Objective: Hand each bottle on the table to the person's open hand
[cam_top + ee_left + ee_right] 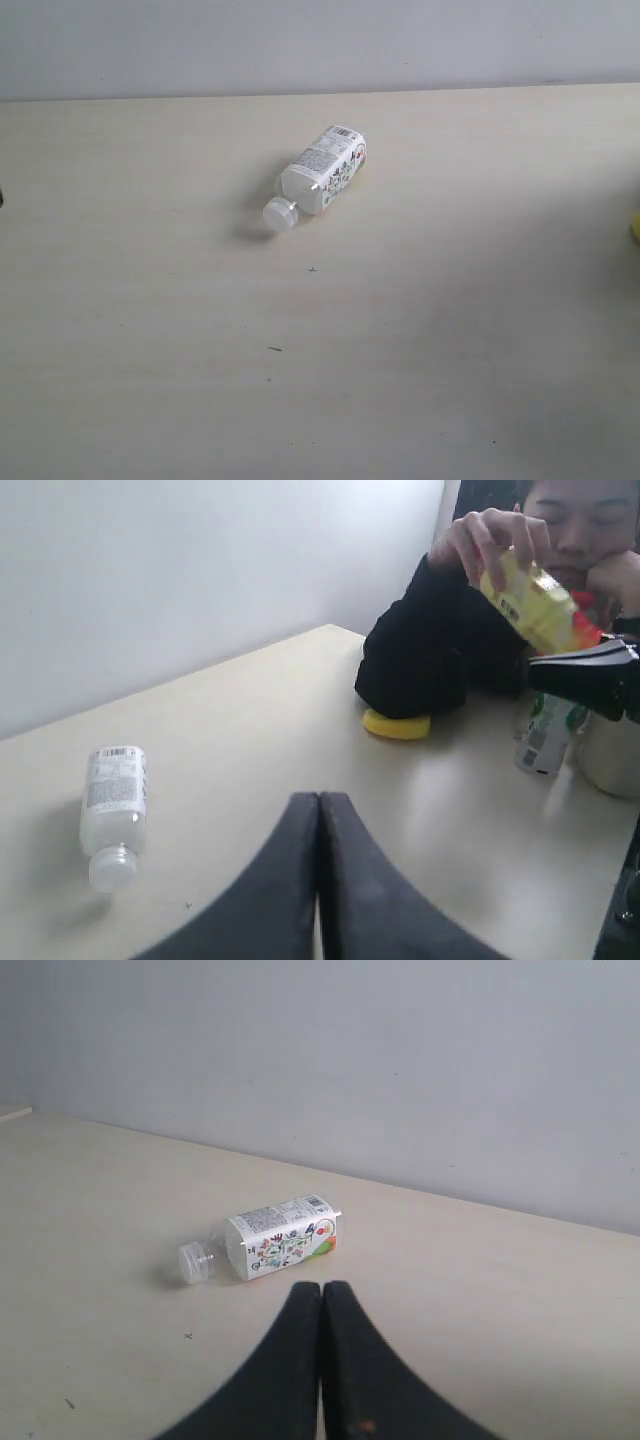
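Observation:
One whitish bottle [315, 180] with a white cap lies on its side on the pale table [150, 350]; it also shows as the bottle [112, 805] in the left wrist view and the bottle [272, 1242] in the right wrist view. My left gripper [319, 798] is shut and empty, well apart from it. My right gripper [322, 1287] is shut and empty, a short way from its label. The person's hand [480, 540] grips the yellow bottle [535, 602] in the air, not palm up. Another whitish bottle [545, 732] stands by the person. The clear red-labelled bottle is out of view.
A person in a black sleeve [420, 650] leans on the table's far end, with a yellow object [395, 724] under the arm. A black arm part [590, 675] reaches in beside the standing bottle. A grey wall [300, 40] backs the table.

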